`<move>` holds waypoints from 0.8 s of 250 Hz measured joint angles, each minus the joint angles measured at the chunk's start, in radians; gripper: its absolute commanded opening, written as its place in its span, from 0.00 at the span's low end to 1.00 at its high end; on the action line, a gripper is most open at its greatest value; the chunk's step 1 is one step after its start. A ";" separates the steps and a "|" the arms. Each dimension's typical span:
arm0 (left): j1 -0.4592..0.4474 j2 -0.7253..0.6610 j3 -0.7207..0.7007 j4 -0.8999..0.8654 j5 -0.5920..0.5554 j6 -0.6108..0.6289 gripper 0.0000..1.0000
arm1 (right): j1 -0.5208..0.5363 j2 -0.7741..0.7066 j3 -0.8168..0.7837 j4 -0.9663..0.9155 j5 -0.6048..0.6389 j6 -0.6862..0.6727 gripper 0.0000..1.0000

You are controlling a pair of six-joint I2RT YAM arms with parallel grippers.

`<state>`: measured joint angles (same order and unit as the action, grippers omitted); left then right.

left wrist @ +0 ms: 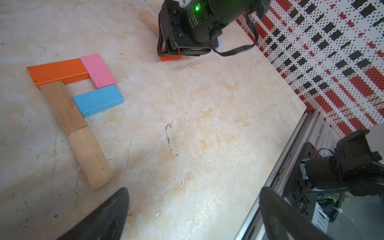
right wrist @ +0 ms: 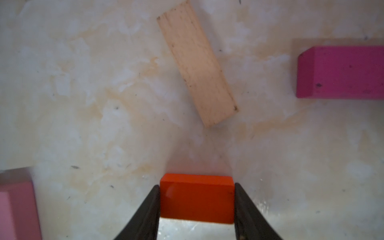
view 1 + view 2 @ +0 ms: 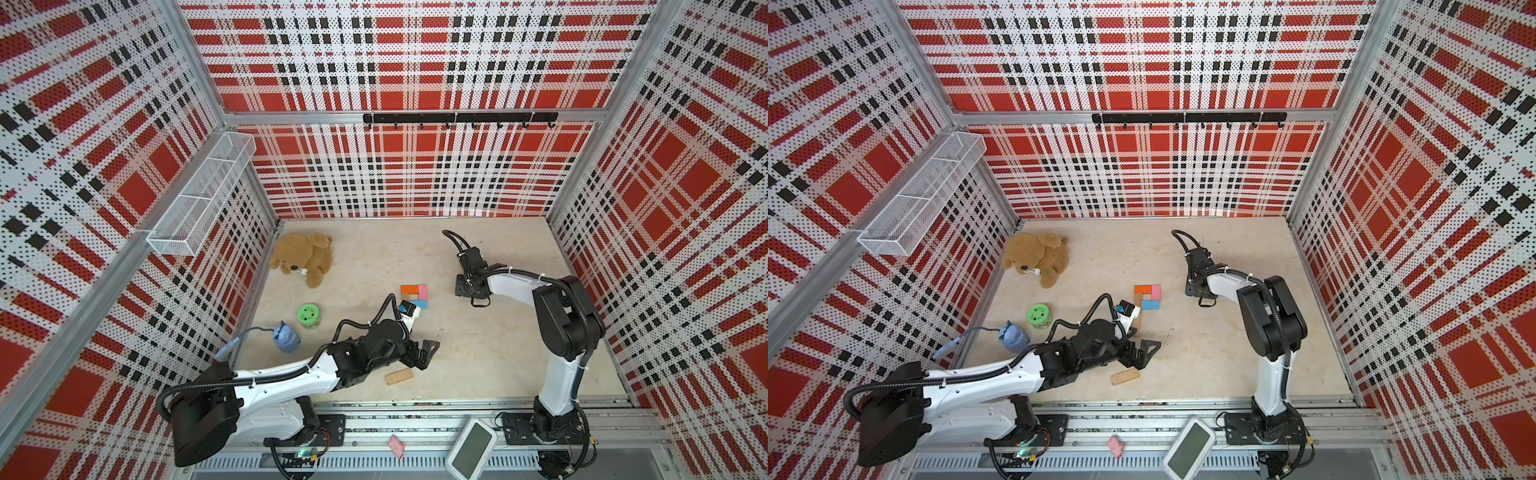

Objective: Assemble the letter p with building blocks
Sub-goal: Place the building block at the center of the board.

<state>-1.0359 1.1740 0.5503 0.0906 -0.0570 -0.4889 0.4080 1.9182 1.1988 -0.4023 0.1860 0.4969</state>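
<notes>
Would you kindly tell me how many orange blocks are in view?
2. The laid orange block touches the pink block; the gripped orange block sits in the right hand. Others may be hidden.

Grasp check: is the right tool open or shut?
Shut on the orange block: in the right wrist view, the right tool has its fingers touching both its sides.

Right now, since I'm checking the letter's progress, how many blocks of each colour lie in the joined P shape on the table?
orange block: 1
light pink block: 1
light blue block: 1
tan wood blocks: 2
Total: 5
</notes>
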 measured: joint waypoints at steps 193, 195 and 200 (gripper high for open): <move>0.000 0.003 0.000 0.000 0.000 0.002 0.99 | 0.036 0.032 0.027 0.016 0.002 -0.011 0.68; 0.000 0.003 0.000 0.000 0.000 0.002 0.99 | 0.036 0.032 0.027 0.016 0.002 -0.011 0.69; 0.000 0.003 0.000 -0.001 0.000 0.002 1.00 | 0.036 0.032 0.028 0.015 0.002 -0.011 0.69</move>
<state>-1.0359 1.1774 0.5503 0.0898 -0.0570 -0.4870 0.4438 1.9503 1.2270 -0.3874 0.1879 0.4858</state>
